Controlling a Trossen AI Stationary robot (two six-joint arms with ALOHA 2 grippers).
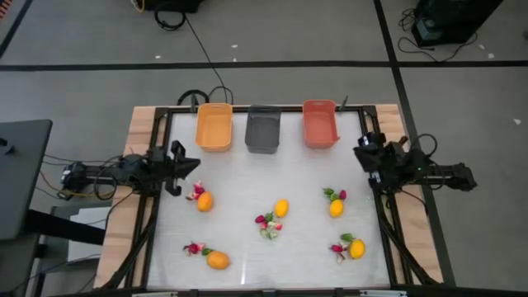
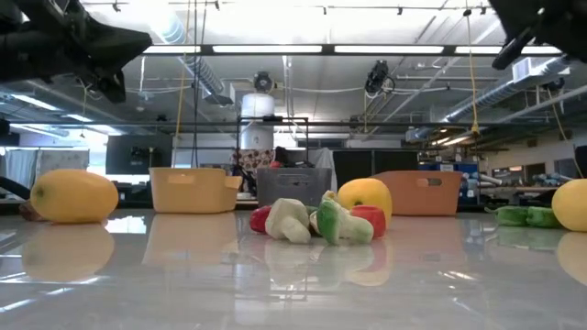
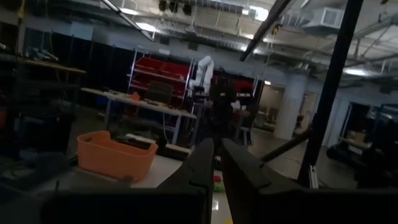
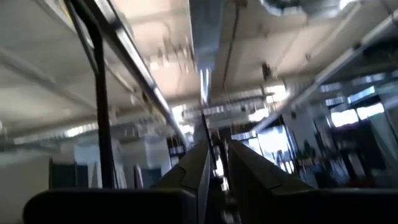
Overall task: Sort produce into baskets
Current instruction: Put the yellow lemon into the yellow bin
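White tabletop: glossy, it mirrors the ceiling lights in my low view; wooden strips run along both sides.
Left gripper: parked at the table's left edge, fingers pressed together, holding nothing.
Nearest produce: a yellow-orange fruit with red-pink bits touching it, just beside my left gripper.
Other clusters: one at front left, one mid-table, two on the right.
Baskets: yellow-orange basket, dark grey basket, salmon basket in a row along the far edge; as far as I can see all are empty, nothing sorted yet.
Right gripper: at the right edge near the salmon basket, fingers close together, holding nothing.
My plan: spread the left fingers first, come down on the fruit alone, keeping clear of the small pieces against it.
Room: open workshop, red shelving, grey floor with cables.
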